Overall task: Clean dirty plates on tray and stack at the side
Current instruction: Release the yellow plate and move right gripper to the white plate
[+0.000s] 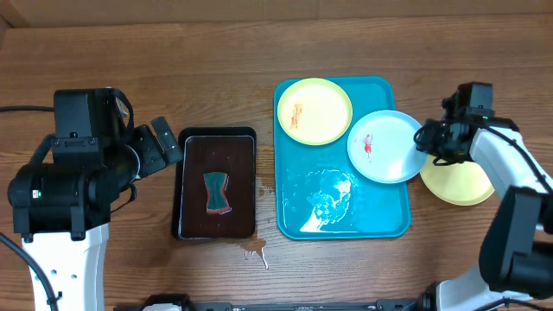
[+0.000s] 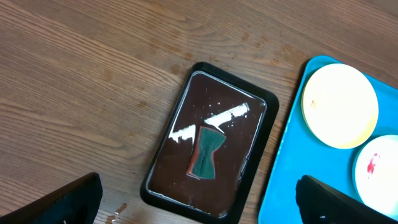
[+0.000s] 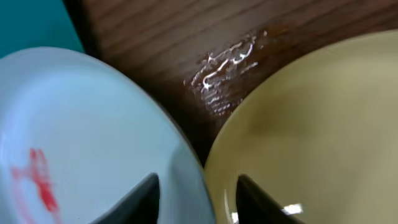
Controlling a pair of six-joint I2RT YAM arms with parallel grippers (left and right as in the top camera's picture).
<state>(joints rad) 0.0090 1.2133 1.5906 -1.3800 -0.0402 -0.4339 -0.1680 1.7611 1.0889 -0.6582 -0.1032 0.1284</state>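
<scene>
Overhead, the turquoise tray (image 1: 389, 212) lies left of the right gripper (image 1: 429, 138), whose fingers (image 3: 140, 199) straddle the rim of the smeared light blue plate (image 1: 384, 147); whether they pinch it I cannot tell. Probably the step is fetching this plate for cleaning: next, a firm pinch and lift.

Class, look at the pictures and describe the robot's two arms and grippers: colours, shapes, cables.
The left arm and right arm have smooth white links and bulky black joint housings, with thin black cables. The left gripper and right gripper each have two black fingers.
</scene>
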